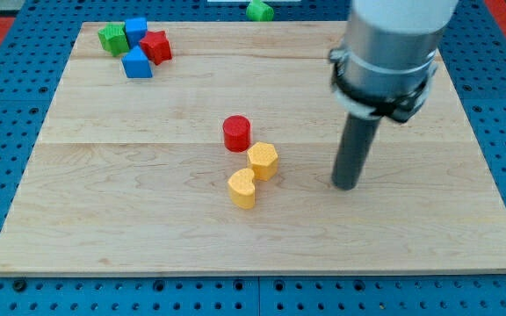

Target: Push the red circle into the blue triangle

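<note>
The red circle [236, 133] stands near the middle of the wooden board [148, 219]. The blue triangle [136, 64] lies at the view's top left, well apart from it, touching a red star-like block [156, 46]. My tip [346, 185] rests on the board to the right of the red circle and slightly lower in the view, about a hand's width away, touching no block.
A yellow hexagon [263, 161] sits just below-right of the red circle, and a yellow heart [242, 188] sits below that. A blue cube [135, 30] and a green block [112, 39] cluster at the top left. Another green block [258, 10] lies beyond the board's top edge.
</note>
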Tool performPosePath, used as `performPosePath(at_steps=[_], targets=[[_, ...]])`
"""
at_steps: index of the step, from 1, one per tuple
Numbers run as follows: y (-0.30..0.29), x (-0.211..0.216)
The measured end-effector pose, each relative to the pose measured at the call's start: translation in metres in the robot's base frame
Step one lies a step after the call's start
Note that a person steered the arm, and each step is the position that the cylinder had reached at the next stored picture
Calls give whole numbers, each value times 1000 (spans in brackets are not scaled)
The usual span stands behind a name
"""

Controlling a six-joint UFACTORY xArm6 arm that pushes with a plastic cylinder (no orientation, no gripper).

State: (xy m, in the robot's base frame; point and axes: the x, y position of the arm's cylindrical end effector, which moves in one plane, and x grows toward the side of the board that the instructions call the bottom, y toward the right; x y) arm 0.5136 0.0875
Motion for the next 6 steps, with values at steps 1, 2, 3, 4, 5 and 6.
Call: performPosePath(at_steps=[1,2,3,4,5,6], targets=[[-47,-28],[-97,-56],[-115,-86],[-123,-111],[-111,-139],[-175,-167]])
